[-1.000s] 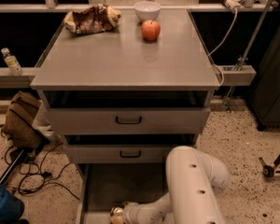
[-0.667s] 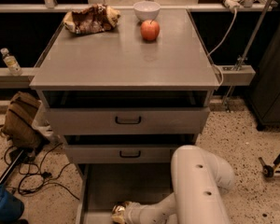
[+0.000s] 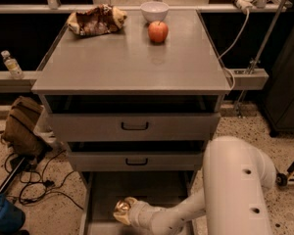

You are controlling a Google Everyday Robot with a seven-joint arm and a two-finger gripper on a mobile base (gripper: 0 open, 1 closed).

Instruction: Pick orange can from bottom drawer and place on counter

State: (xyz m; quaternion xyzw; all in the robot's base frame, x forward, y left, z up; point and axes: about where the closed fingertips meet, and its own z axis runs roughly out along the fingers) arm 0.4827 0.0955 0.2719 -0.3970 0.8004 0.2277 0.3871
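Camera view looks down from the front on a grey cabinet whose bottom drawer [image 3: 137, 187] is pulled out toward the lens, a plain grey tray with its floor in shadow. The orange can [image 3: 121, 206] is being lifted from that drawer, near its front left part, showing as a small shiny gold patch right at the tip of the gripper [image 3: 124, 212]. The gripper is rising from the drawer, holding the can, on the can's right and lower side. It has closed on the can. The can shows as a rounded glint, so its long axis and which way its ends point cannot be made out. The white arm [image 3: 235, 185] comes in from the lower right, its thick upper segment standing beside the cabinet and its forearm slanting left into the drawer. Above, the middle drawer [image 3: 108, 161] and the top drawer [image 3: 88, 126] each show a black handle. On the counter [image 3: 132, 67] a crinkled snack bag [image 3: 95, 19] lies at the far left, a white bowl [image 3: 154, 11] stands at the far edge, and a red apple [image 3: 158, 32] sits just in front of the bowl. A water bottle [image 3: 12, 65] stands on a ledge to the left.
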